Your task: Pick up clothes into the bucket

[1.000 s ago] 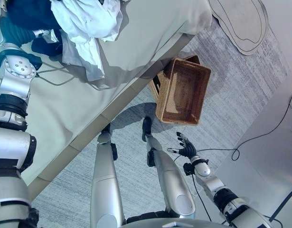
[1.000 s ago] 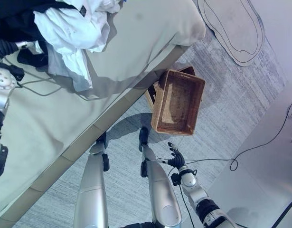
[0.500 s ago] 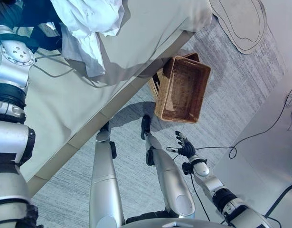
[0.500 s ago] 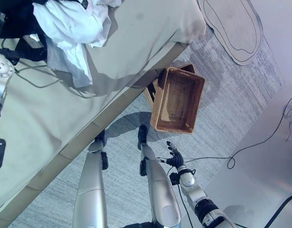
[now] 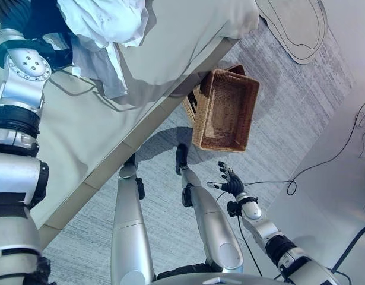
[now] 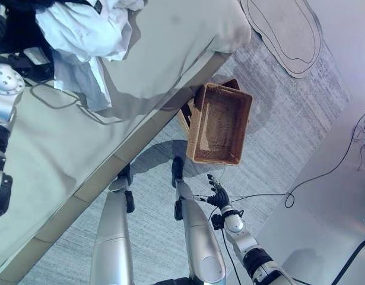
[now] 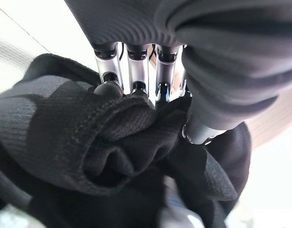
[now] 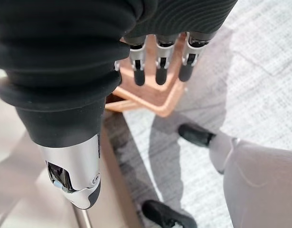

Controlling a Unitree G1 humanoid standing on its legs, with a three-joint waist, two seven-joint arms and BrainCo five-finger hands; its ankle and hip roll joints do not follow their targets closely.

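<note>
— Where are the clothes?
— My left hand (image 7: 136,71) is gripping the black garment (image 7: 89,142) on the bed (image 5: 170,47), far left.
— And the basket (image 5: 225,113)?
— On the floor, right; my right hand (image 5: 231,185) is hanging slack near it

Beige bed (image 5: 170,53); grey carpet (image 5: 289,119); pale mat (image 5: 301,29).

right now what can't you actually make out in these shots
- Left hand: in its wrist view the fingertips sink into black cloth, so the grip is unclear.
- Clothes pile: cut off by the top edge of the eye views, so its full extent is unknown.
- Wicker basket: it stands beside the bed.
- Right hand, high over the carpet: fingers look relaxed and empty.
</note>
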